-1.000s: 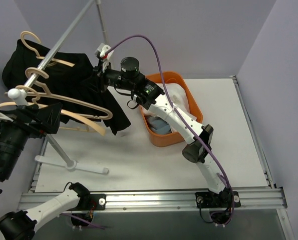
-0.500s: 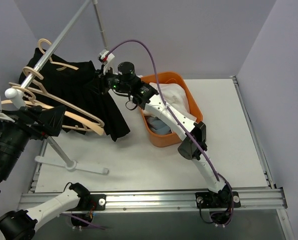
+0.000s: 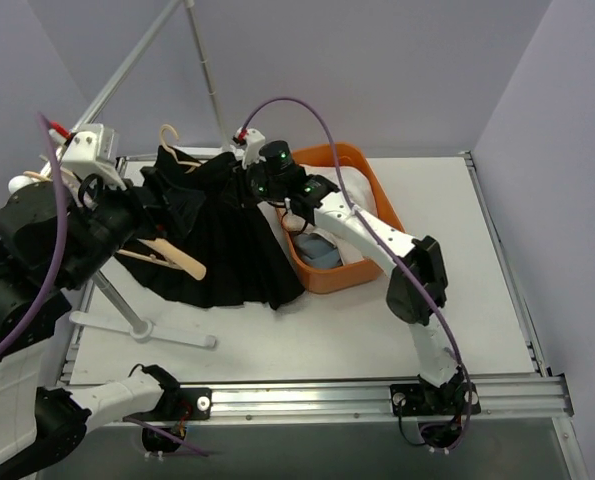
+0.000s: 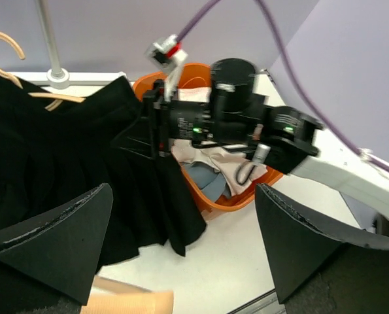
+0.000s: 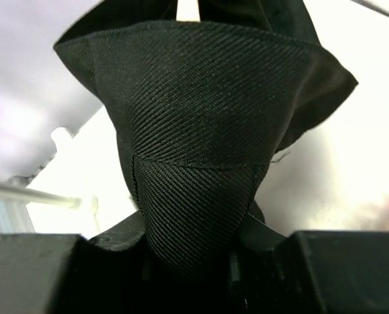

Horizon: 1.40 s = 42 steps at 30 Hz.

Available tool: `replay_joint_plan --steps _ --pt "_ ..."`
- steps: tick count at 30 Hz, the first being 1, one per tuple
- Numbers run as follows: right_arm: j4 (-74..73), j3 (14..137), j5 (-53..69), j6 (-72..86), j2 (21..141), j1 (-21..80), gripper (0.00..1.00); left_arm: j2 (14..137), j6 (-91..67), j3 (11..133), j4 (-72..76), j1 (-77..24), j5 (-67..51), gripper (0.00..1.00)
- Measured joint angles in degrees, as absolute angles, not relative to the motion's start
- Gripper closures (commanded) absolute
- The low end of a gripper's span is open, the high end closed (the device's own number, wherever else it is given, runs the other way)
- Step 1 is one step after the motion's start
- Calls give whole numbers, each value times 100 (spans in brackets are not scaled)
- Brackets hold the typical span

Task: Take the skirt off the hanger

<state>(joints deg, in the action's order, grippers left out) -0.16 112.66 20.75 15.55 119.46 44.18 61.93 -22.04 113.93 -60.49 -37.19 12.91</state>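
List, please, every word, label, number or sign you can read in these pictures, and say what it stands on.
None can be read.
The skirt, the wooden hanger and the orange basket carry no writing.
The right arm shows only small green lights, no text.

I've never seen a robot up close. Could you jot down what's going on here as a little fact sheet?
Skirt: black skirt, spread over the table
Hanger: wooden hanger at the skirt's far edge, skirt seemingly not yet off it
Right fingers: shut on a fold of the skirt
Left fingers: wide open, holding nothing
Basket: orange basket beside the skirt, light clothes inside
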Motion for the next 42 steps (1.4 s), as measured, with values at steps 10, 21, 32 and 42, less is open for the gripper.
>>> replay_joint_plan --steps 10,21,32,42 --pt "-392 10368 1719 1798 9347 4493 100 6200 -2246 11314 -5745 -3719 1199 0" --pt "-1282 9279 1605 2036 7522 4856 100 6709 -2152 12261 -5575 -3719 1302 12" --pt "-1975 8678 1691 2473 6624 5218 100 7105 -2449 12650 -6322 -3719 1350 18" --pt "-1892 8672 2018 2956 6283 5218 100 6895 -2681 12634 -6753 -3719 1343 18"
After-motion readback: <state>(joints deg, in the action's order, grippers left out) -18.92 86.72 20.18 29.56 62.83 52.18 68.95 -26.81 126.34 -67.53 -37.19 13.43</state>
